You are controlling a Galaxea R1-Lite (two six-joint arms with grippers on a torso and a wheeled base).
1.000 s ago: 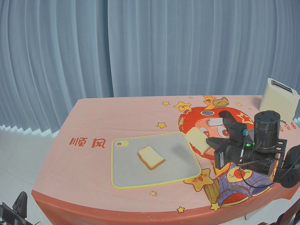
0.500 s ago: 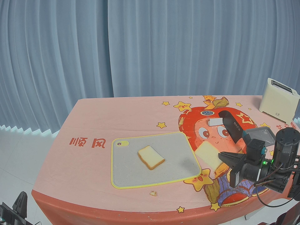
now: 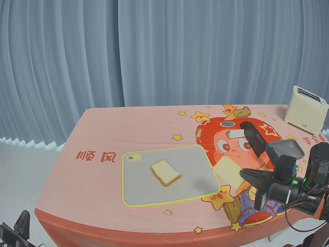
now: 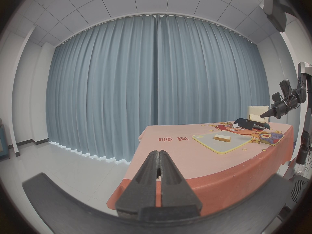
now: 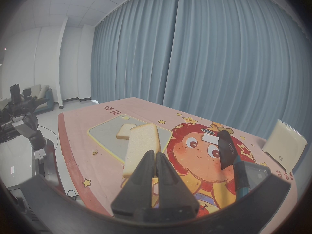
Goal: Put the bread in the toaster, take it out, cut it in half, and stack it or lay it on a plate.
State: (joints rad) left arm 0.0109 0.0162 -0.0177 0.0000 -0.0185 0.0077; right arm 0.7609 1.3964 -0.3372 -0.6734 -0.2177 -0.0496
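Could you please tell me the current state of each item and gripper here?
Right gripper: shut on pale square bread slice, held above the pink table.
Left gripper: shut, empty.
Second bread slice: lying flat on grey yellow-rimmed cutting board.
Cream toaster: upright, no bread sticking out.
Black-bladed knife: lying flat on the table.

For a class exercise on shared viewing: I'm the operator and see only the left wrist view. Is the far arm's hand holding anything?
Observer: Yes. The right hand is shut on a slice of bread.
Operator: Is that slice over the cutting board?
Observer: No. It hangs above the tablecloth, between the cutting board and the knife.
Operator: Where is the toaster from there?
Observer: The toaster stands at the table's far right corner, beyond the knife, its slot facing up.
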